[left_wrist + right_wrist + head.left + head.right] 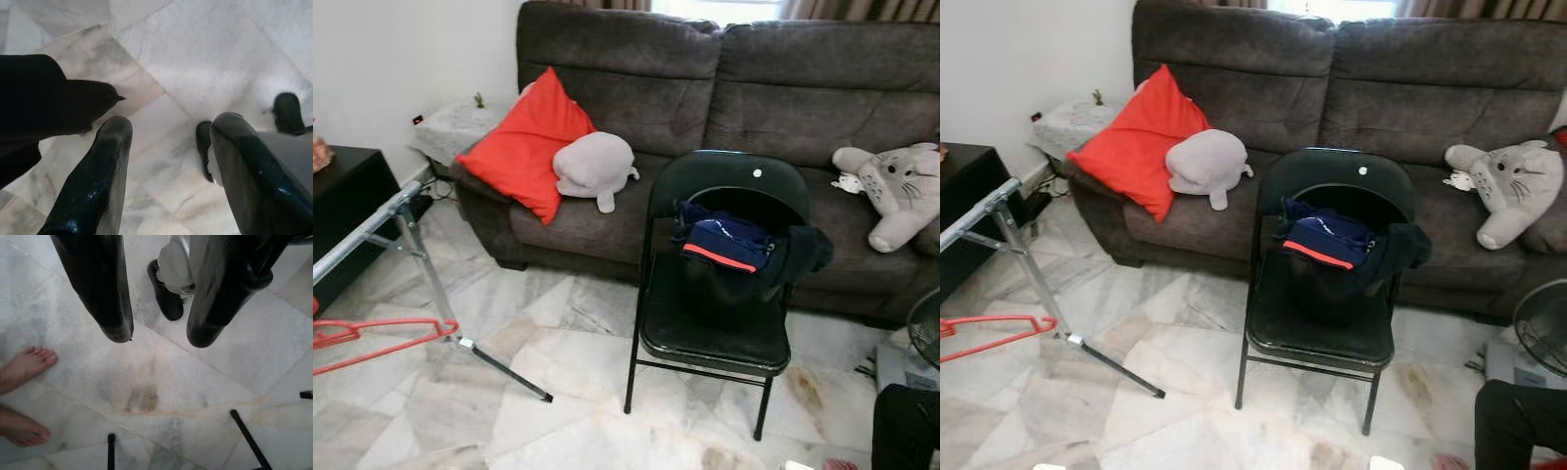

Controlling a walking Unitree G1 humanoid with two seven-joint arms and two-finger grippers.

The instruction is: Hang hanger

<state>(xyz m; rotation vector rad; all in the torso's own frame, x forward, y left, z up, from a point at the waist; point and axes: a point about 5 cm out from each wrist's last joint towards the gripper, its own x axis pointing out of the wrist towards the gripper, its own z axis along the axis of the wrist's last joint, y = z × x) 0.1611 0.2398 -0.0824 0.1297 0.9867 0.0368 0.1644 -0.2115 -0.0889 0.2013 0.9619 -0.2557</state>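
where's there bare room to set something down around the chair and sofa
Free: the marble floor between the silver rack leg and the black folding chair, and the grey sofa cushion below the grey plush. Crowded: the chair seat under dark clothes, the sofa's left end with the red pillow, and its right end with the grey cat plush.

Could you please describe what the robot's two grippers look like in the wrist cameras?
The left gripper has two long, glossy black fingers with rounded tips and a few small pale specks. The right gripper has the same long black fingers, smooth, rounded at the ends, with a dull sheen.
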